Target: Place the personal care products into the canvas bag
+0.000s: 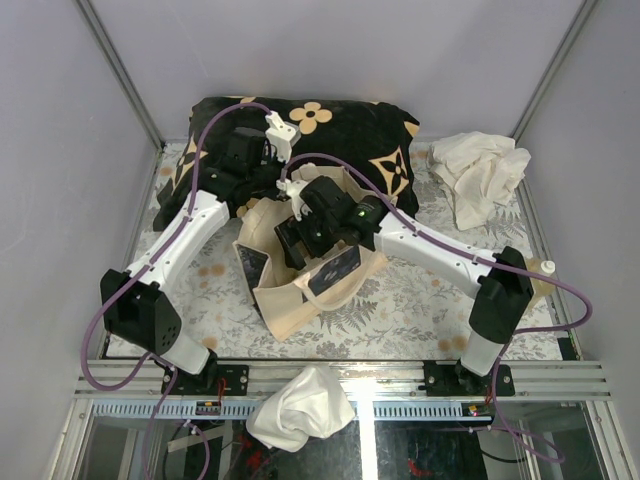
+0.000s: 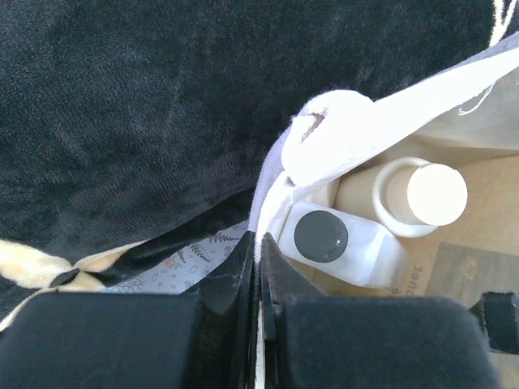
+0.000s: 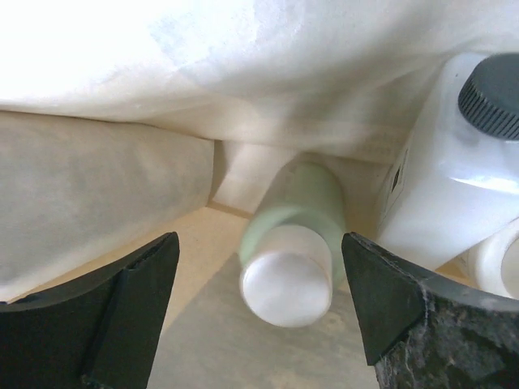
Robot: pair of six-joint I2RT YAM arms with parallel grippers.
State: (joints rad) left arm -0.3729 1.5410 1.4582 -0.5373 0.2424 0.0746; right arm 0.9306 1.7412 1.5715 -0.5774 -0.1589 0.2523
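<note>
From above, one canvas bag [image 1: 285, 315] sits open mid-bench [image 1: 420, 300] before one black cushion [image 1: 350, 135]; two white cloths lie apart, one rear right [image 1: 480, 175], one at the front edge [image 1: 300, 405]. At the left wrist, the left tool [image 2: 258, 243] is clenched on the bag's rim; two bottles stand inside, a dark-capped white bottle [image 2: 357, 247] and a beige-capped cream bottle [image 2: 430, 194]. At the right wrist, the right tool [image 3: 259, 239] is released inside the bag, with a pale green bottle [image 3: 296, 211] lying between its spread fingers; three bottles show here.

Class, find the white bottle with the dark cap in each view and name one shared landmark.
Top external: not in view.
Left wrist: white bottle with the dark cap, lower centre.
Right wrist: the bottle, upper right edge.
Shared landmark: canvas bag, its fabric in both wrist views.
</note>
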